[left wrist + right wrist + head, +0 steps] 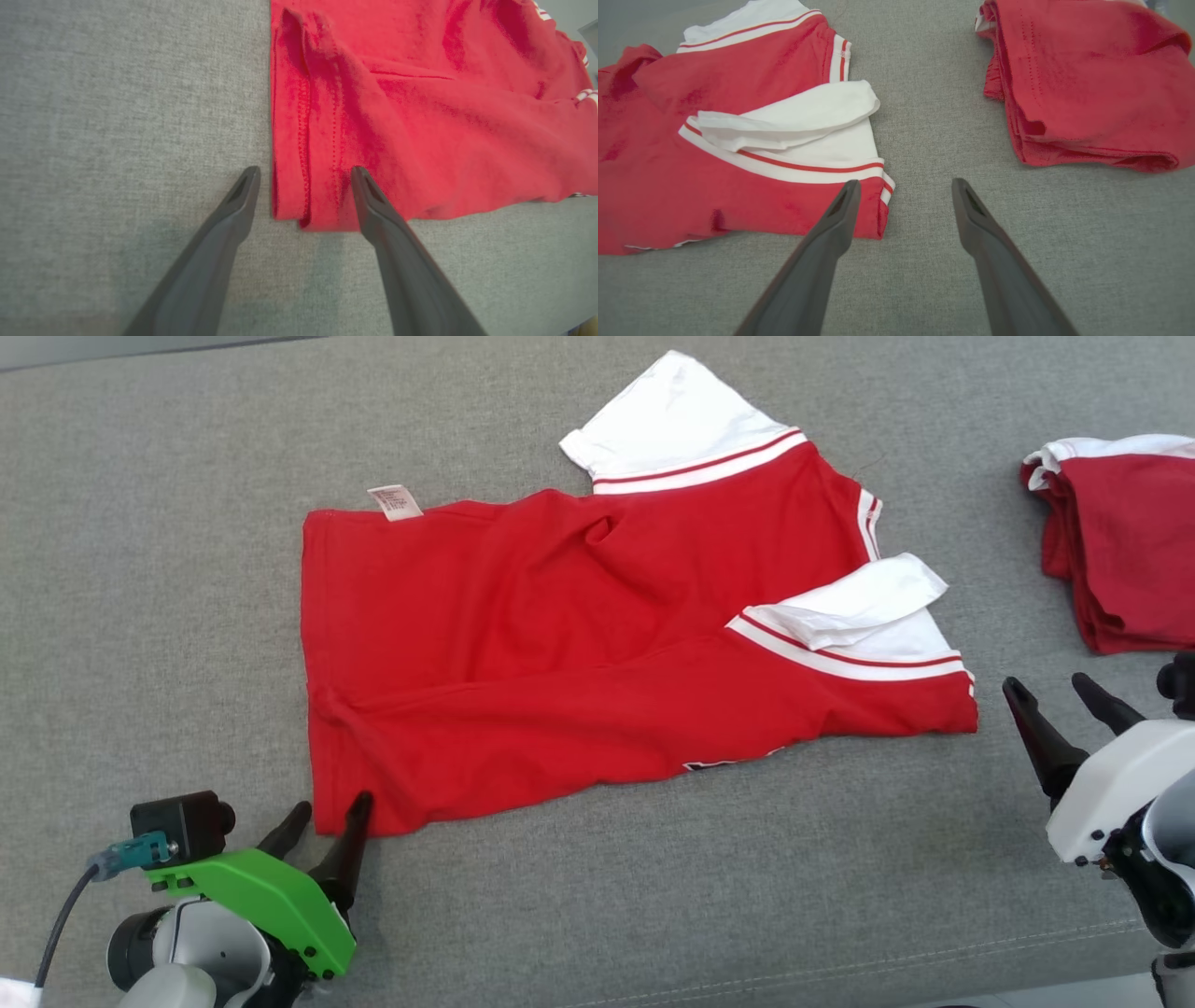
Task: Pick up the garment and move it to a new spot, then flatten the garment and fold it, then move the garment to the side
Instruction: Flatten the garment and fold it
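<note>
A red garment (597, 644) with white sleeves and a white label lies spread and rumpled on the grey cloth surface (140, 569), one sleeve folded back over its body. My left gripper (331, 807) stands open at the garment's near left corner. In the left wrist view that hem corner (308, 196) lies flat between the open left gripper (304, 170) fingers, with one fingertip (362, 179) over the cloth. My right gripper (1047, 684) is open just right of the garment's sleeve end. In the right wrist view the right gripper (906, 183) has its left finger (847, 196) overlapping the red cloth at the striped sleeve corner (878, 200).
A second red and white garment (1134, 551), folded into a pile, lies at the far right, also seen as the folded pile (1087, 93) in the right wrist view. The surface's seamed front edge (934, 961) runs along the bottom right. Grey surface stretches to the left and behind.
</note>
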Robot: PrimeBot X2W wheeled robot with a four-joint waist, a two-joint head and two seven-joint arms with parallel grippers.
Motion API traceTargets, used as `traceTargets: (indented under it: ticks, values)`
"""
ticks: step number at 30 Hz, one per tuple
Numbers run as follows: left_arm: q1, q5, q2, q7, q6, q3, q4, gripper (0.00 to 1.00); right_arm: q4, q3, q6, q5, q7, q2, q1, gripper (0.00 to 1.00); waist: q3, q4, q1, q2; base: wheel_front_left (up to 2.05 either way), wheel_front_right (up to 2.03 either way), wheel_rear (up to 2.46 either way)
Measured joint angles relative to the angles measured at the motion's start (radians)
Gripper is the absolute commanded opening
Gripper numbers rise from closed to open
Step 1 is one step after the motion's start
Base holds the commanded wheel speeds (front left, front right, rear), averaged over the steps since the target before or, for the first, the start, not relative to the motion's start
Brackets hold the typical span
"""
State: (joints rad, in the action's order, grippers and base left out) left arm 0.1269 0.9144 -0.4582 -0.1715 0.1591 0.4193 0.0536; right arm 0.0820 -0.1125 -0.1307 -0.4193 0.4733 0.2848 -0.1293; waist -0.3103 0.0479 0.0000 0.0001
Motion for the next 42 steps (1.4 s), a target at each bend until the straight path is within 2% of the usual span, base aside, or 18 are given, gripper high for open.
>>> traceTargets:
  ticks: [5, 11, 16, 17, 18, 19, 20, 25, 31, 36, 42]
  values:
    - [0.029, 0.007, -0.002, -0.022, -0.007, 0.005, 0.041, 1.00, -0.086, 0.043, 0.000, 0.002, 0.009, -0.021, -0.055, 1.00, -0.031, -0.013, 0.0000, 0.0000, 0.00, 0.00, 0.00]
    - [0.049, 0.037, 0.014, -0.039, -0.047, 0.011, 0.064, 1.00, -0.179, 0.089, 0.000, -0.006, 0.034, -0.018, -0.089, 1.00, -0.042, -0.034, 0.0000, 0.0000, 0.00, 0.00, 0.00]
    - [0.050, 0.064, 0.018, -0.070, -0.081, 0.030, 0.072, 1.00, -0.206, 0.090, 0.000, -0.030, 0.057, -0.004, -0.089, 1.00, -0.025, -0.042, 0.0000, 0.0000, 0.00, 0.00, 0.00]
    - [0.050, 0.071, 0.019, -0.077, -0.088, 0.035, 0.074, 0.92, -0.207, 0.092, 0.000, -0.037, 0.065, 0.002, -0.087, 1.00, -0.022, -0.044, 0.0000, 0.0000, 0.00, 0.00, 0.00]
    - [0.050, 0.072, 0.020, -0.080, -0.095, 0.039, 0.075, 0.47, -0.208, 0.095, 0.000, -0.046, 0.072, 0.009, -0.084, 0.94, -0.018, -0.046, 0.0000, 0.0000, 0.00, 0.00, 0.00]
    - [0.050, 0.077, 0.024, -0.085, -0.104, 0.042, 0.078, 0.00, -0.210, 0.097, 0.000, -0.057, 0.077, 0.013, -0.080, 0.29, -0.014, -0.047, 0.0000, 0.0000, 0.00, 0.00, 0.00]
    - [0.050, 0.084, 0.029, -0.090, -0.112, 0.044, 0.081, 0.00, -0.210, 0.100, 0.000, -0.067, 0.079, 0.016, -0.079, 0.00, -0.010, -0.048, 0.0000, 0.0000, 0.00, 0.00, 0.00]
    - [0.047, 0.099, 0.015, -0.113, -0.132, 0.047, 0.086, 0.00, -0.213, 0.121, 0.000, -0.091, 0.114, 0.066, -0.078, 0.00, 0.016, -0.047, 0.0000, 0.0000, 0.00, 0.00, 0.00]
    - [-0.030, 0.127, -0.064, -0.174, -0.130, 0.046, -0.040, 0.00, -0.202, 0.141, 0.000, -0.134, 0.192, 0.169, -0.076, 0.00, 0.063, -0.040, 0.0000, 0.0000, 0.00, 0.00, 0.00]
    - [-0.159, 0.151, -0.100, -0.187, -0.084, 0.039, -0.193, 0.00, -0.165, 0.147, 0.000, -0.193, 0.264, 0.227, -0.013, 0.00, 0.100, -0.033, 0.0000, -0.0001, 0.00, 0.00, 0.00]
    - [-0.327, 0.160, -0.083, -0.127, -0.015, 0.044, -0.316, 0.00, -0.101, 0.105, 0.000, -0.225, 0.295, 0.263, 0.120, 0.00, 0.092, -0.029, 0.0000, 0.0000, 0.00, 0.00, 0.00]
